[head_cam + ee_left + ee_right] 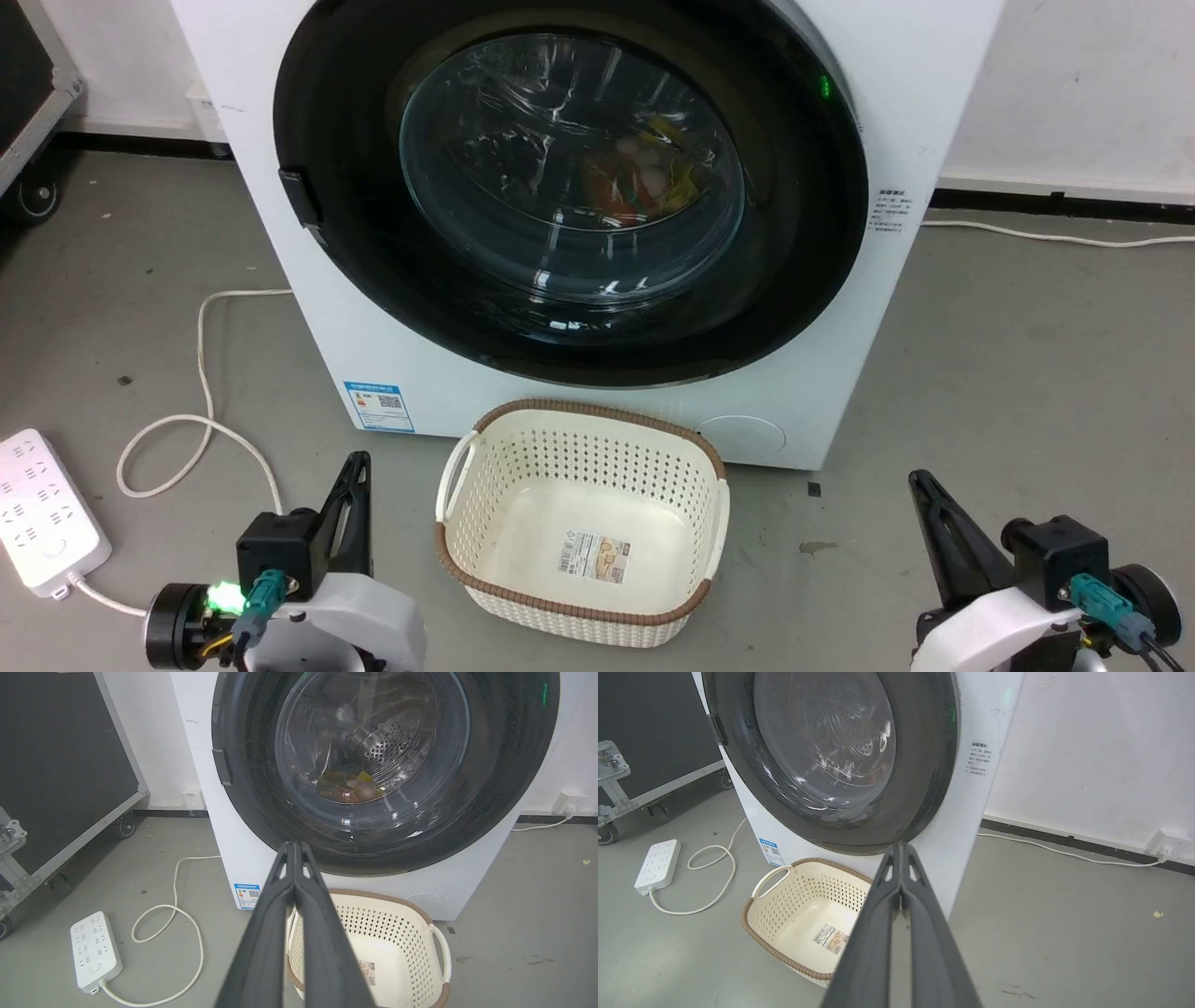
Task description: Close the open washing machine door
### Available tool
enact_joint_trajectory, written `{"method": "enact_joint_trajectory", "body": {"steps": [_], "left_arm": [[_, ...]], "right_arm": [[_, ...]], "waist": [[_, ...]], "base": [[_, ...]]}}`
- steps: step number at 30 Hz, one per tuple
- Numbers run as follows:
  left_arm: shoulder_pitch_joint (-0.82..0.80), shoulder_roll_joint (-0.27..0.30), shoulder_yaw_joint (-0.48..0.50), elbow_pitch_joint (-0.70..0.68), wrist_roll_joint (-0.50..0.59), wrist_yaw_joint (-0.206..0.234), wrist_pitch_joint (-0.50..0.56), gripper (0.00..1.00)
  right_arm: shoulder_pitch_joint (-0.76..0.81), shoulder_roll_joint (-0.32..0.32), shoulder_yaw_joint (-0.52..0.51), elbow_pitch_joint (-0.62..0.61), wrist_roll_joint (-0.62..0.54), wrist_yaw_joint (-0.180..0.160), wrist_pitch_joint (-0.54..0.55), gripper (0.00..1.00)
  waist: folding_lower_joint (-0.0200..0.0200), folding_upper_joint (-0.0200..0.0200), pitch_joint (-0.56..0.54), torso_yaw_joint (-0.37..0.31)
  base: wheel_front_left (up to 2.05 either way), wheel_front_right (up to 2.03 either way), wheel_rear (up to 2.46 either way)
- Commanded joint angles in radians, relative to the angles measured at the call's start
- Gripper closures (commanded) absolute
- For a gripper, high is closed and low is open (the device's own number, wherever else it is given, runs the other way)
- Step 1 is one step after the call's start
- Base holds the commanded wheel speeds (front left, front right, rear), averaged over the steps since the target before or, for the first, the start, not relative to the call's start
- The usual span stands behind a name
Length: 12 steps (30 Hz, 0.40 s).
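Observation:
The white washing machine [803,392] stands straight ahead on the grey floor. Its washing machine door [569,177], a wide glossy black rim around bulging clear glass, lies flat against the machine's front, also in the left wrist view [373,742] and the right wrist view [822,746]. Coloured laundry shows through the glass in the steel drum. My left gripper [358,462] is low at the left, shut and empty [294,845]. My right gripper [920,478] is low at the right, shut and empty [900,847]. Both are well short of the door.
A cream perforated basket [597,448] sits on the floor against the machine's front, between my grippers. A white power strip [42,513] and its looping cable [201,373] lie at the left. A black wheeled case [60,765] stands further left.

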<state>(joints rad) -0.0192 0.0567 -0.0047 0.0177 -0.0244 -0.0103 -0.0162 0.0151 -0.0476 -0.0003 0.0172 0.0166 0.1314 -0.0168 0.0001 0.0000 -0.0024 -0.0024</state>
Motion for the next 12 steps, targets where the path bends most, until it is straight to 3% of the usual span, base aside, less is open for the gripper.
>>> {"method": "enact_joint_trajectory", "body": {"steps": [1, 12], "left_arm": [[0.016, -0.003, 0.003, -0.009, 0.013, 0.008, 0.008, 1.00], [0.019, -0.006, 0.005, -0.018, 0.024, 0.010, 0.016, 1.00]], "right_arm": [[-0.014, -0.002, 0.000, -0.011, -0.008, -0.001, 0.009, 1.00], [-0.015, -0.003, 0.000, -0.017, -0.017, -0.001, 0.017, 1.00]], "waist": [[-0.0001, 0.0000, 0.000, 0.001], [-0.0001, 0.0000, 0.002, 0.002]], "base": [[0.00, 0.00, 0.00], [0.00, 0.00, 0.00]]}}
